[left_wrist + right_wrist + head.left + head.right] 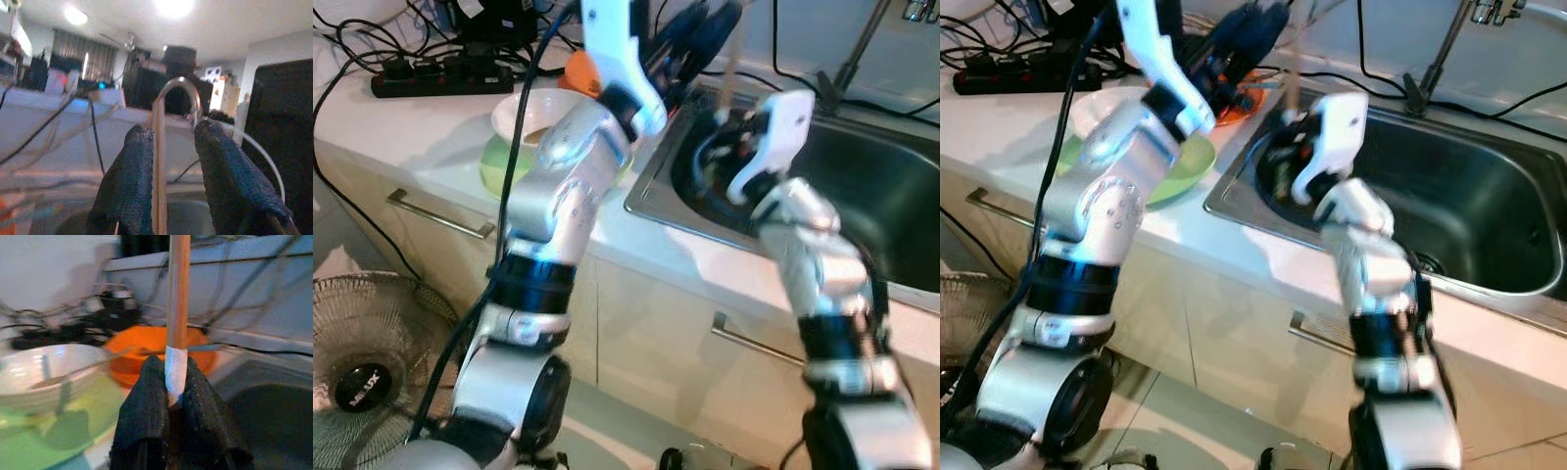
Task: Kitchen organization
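Wooden stick (178,293) clamped in right pincer (173,396); left pincer (173,166) apart (loosely straddling it), so it may slip into sink (891,186).

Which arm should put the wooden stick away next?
Right. The right gripper is already shut on the stick, by the sink. The left gripper is raised over the counter; the stick only passes between its fingers.

Left gripper (168,142): two black fingers (129,181), thin wooden stick (157,166) upright between them, against one finger. Curved faucet (181,90) beyond. Cables (54,122) across pale wall.
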